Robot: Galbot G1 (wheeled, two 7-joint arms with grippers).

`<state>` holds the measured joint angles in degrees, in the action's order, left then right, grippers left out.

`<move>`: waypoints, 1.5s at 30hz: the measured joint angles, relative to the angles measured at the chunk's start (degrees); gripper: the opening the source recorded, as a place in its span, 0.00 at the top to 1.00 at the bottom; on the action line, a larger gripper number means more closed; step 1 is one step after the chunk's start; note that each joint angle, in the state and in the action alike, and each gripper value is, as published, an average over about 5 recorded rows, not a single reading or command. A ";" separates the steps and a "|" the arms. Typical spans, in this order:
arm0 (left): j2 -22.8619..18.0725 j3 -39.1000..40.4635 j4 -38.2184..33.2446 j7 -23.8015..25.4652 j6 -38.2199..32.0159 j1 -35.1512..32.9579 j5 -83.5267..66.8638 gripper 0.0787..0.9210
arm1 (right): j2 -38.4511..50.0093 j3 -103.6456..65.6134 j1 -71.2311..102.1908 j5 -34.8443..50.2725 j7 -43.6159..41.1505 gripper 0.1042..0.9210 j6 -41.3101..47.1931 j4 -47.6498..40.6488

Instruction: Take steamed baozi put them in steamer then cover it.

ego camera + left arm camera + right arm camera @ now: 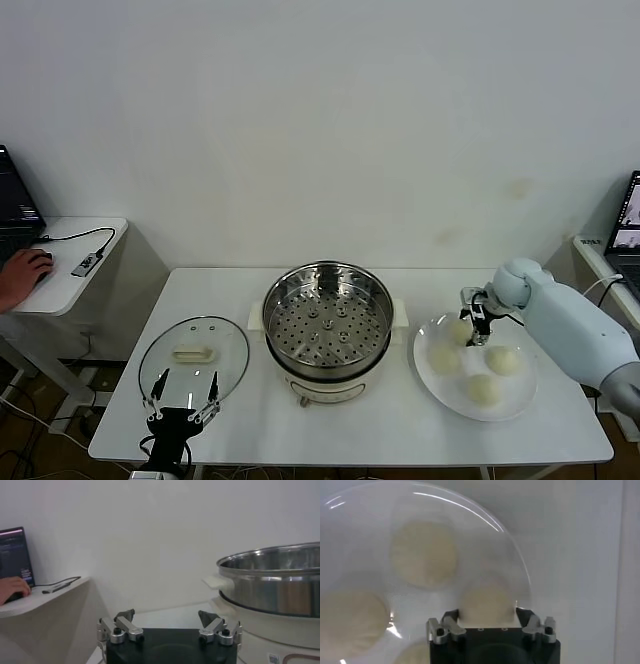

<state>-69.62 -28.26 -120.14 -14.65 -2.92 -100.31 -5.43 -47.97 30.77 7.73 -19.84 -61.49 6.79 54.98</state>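
Your right gripper is down over the white plate at about three o'clock from the steamer, its fingers closing around the rear-left steamed baozi. Three more buns sit on that plate. Your left gripper hangs spread wide at the table's near-left edge, just by the glass lid at the steamer's nine o'clock.
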 measured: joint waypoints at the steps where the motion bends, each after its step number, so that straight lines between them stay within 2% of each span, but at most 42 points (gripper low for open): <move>1: 0.02 0.00 -0.01 0.00 0.00 0.00 0.00 0.12 | 0.14 0.11 -0.13 0.20 -0.05 0.37 0.09 0.22; 10: 0.37 -0.01 -0.26 0.00 -0.01 -0.02 -0.11 0.12 | 3.90 4.07 -4.27 5.08 -0.83 0.37 1.30 5.36; 21: 0.86 0.10 -0.64 0.04 -0.29 -0.07 -1.22 0.12 | 6.07 17.19 -21.65 19.00 -0.60 0.36 1.84 12.93; 34: 1.69 -0.08 -0.65 -0.05 -0.90 0.64 -1.27 0.12 | -3.93 32.53 -37.36 31.07 3.70 0.36 -3.08 15.28; 45: 1.91 -0.21 -0.60 0.00 -0.86 1.19 -1.24 0.12 | -14.52 40.30 -39.41 29.04 7.47 0.35 -10.82 15.31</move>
<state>-67.72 -28.47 -120.74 -14.66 -3.78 -99.13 -6.67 -62.48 71.07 -31.68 9.20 -54.03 -4.03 70.29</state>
